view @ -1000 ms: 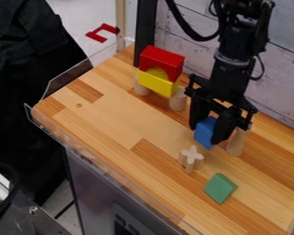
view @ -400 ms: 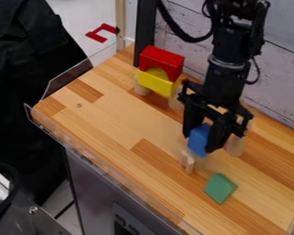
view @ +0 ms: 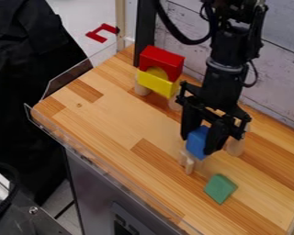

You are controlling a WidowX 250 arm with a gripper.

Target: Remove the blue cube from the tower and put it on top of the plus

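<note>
Black two-finger gripper [view: 201, 140], hung downward from upper right of frame | blue cube [view: 197, 142] clasped between fingers, right of centre, over pale wooden plus [view: 188, 161]

The blue cube [view: 197, 142] is plain and smooth, and it is held between the tips of the gripper [view: 200, 146]. The plus [view: 189, 166] is pale wood, just below the gripper's tips and partly hidden. The tower [view: 157, 82] stands well apart from the gripper, off to one side: pale posts, a yellow block, a yellow round bit, a red arch on top.
</note>
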